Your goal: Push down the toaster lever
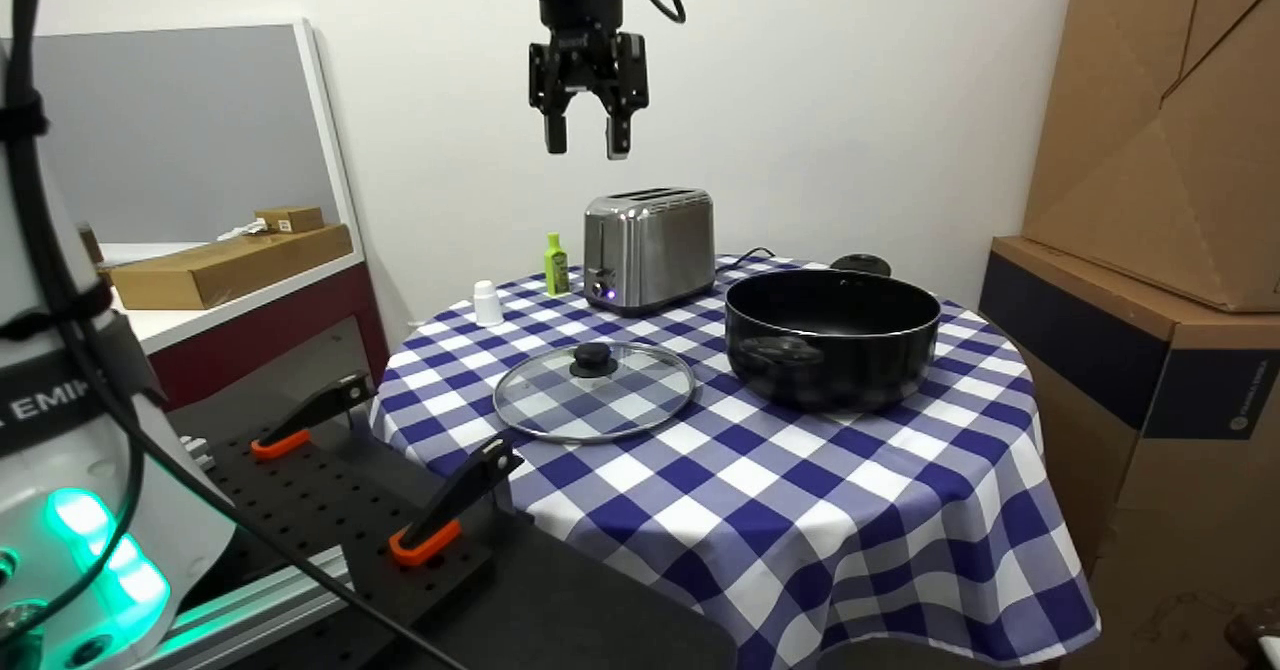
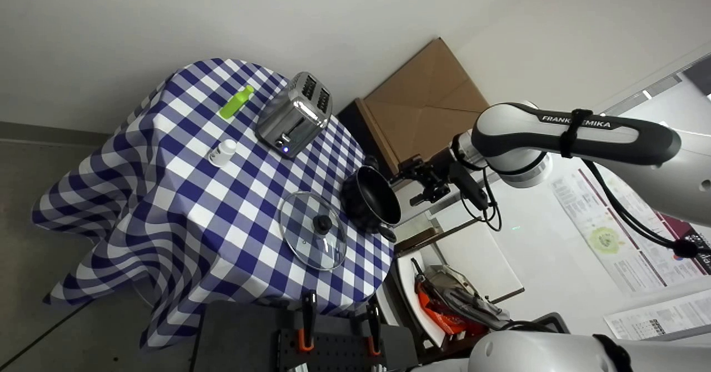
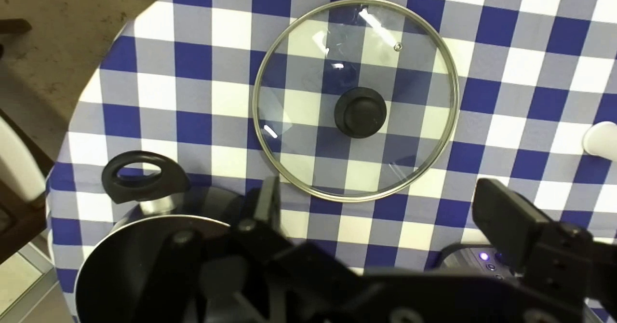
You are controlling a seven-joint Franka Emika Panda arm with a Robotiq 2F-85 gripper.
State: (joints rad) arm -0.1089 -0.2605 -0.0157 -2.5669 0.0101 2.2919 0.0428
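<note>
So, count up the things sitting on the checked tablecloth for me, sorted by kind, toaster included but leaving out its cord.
Toaster: 1
Pot: 1
Glass lid: 1
Green bottle and white bottle: 2
Total: 5

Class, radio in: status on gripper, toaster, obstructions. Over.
Gripper open, empty, in midair. Toaster upright on tablecloth; lever too small to read. Nothing apparently blocking.
</note>
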